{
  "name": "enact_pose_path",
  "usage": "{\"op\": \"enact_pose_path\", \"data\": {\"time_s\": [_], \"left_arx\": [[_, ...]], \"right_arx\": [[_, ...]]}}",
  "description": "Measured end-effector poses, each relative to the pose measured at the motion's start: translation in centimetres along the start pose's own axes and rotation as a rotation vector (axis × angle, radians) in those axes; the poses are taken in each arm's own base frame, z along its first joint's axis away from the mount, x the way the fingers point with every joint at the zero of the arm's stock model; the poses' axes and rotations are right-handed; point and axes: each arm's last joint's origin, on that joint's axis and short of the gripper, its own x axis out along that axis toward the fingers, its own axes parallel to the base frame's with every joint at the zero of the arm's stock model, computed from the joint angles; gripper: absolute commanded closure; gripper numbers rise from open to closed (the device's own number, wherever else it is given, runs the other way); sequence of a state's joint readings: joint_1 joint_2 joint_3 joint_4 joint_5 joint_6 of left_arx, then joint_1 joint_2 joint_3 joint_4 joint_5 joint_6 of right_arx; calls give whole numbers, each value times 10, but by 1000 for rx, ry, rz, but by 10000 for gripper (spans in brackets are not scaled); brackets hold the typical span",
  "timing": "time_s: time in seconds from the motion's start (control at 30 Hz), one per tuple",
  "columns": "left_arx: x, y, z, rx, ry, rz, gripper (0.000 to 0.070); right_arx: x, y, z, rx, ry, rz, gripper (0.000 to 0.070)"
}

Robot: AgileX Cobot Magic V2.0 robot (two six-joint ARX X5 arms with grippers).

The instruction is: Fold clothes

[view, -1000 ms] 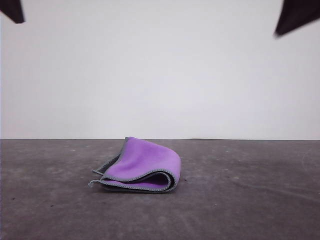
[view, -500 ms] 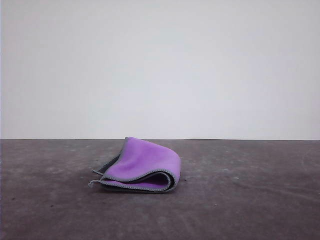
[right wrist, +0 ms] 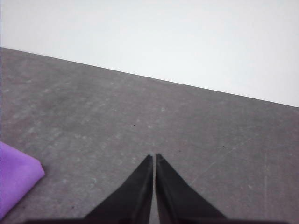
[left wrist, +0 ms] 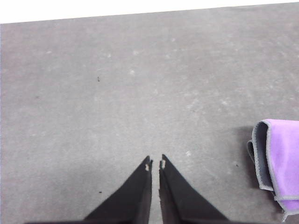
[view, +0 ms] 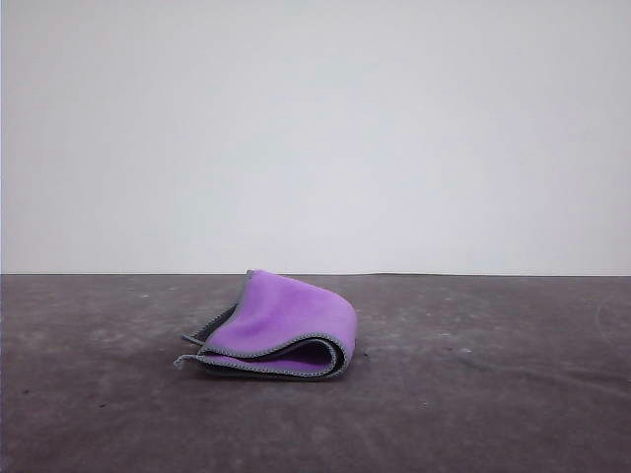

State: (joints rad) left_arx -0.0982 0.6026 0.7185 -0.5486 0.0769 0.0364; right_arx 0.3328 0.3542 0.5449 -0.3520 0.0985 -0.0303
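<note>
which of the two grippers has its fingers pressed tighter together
The right gripper: its fingers meet with barely a hairline between them. The left gripper shows a thin slit of table between its tips. Neither holds the cloth.

Bare test bench, likely lab: scuffed dark grey tabletop (view: 493, 394), blank white backdrop wall (view: 315, 128) along far edge.

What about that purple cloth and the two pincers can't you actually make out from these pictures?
- Cloth, front view: its inner layers and underside are hidden by its own fold.
- Cloth, left wrist view: its far part is cut off by the picture's edge.
- Cloth, right wrist view: just one corner shows; the rest is cut off.
- Left pincer and right pincer: bases cut off by the picture's edge.
</note>
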Motion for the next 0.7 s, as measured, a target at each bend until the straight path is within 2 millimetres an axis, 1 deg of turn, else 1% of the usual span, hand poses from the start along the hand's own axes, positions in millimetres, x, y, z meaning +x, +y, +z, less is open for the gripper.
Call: {"op": "enact_pose_path", "data": {"time_s": [0.47, 0.57, 0.63, 0.7], "left_arx": [[-2, 0, 0, 1, -7, 0, 688], [-6, 0, -1, 7, -26, 7, 685], [-13, 0, -4, 11, -63, 11, 685], [-16, 0, -13, 0, -123, 13, 685]], "right_arx": [[0, 0, 0, 9, -3, 0, 699], [0, 0, 0, 9, -3, 0, 699], [0, 0, 0, 9, -3, 0, 699], [0, 0, 0, 9, -3, 0, 699]]}}
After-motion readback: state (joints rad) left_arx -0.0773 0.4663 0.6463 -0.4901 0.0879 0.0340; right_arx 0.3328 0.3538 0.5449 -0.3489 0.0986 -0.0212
